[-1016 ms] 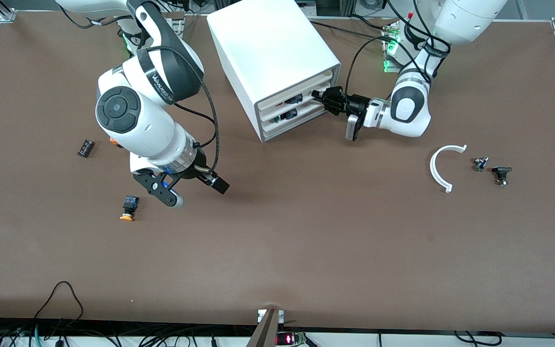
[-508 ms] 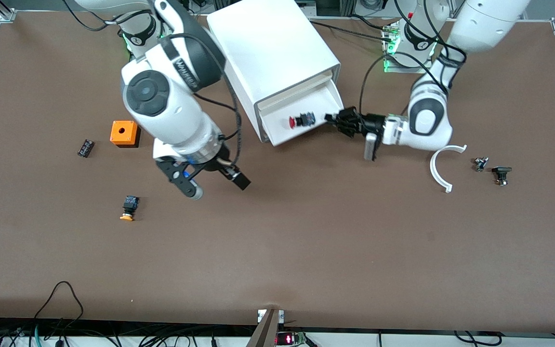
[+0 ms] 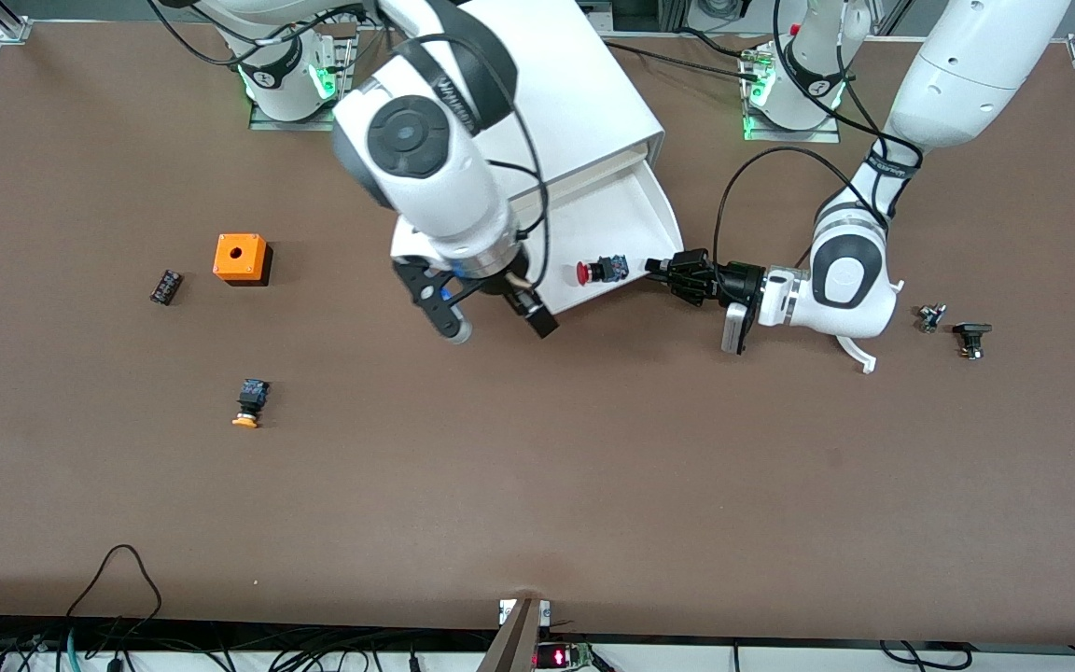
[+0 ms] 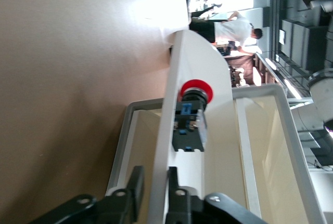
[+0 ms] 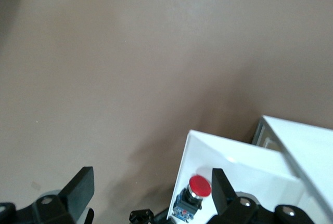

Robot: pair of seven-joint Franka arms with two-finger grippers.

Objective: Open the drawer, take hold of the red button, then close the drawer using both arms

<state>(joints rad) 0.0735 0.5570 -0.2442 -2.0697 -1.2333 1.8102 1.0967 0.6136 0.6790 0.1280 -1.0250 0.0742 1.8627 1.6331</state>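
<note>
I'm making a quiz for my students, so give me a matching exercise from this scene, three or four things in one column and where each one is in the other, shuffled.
Things
1. button
2. left gripper
3. right gripper
4. orange box

Places or states
A. open, over the table by the drawer front corner
B. on the table toward the right arm's end
C. lying in the pulled-out drawer
D. just letting go of the drawer's front edge

Pairs: 1-C, 2-D, 3-A, 4-B
</note>
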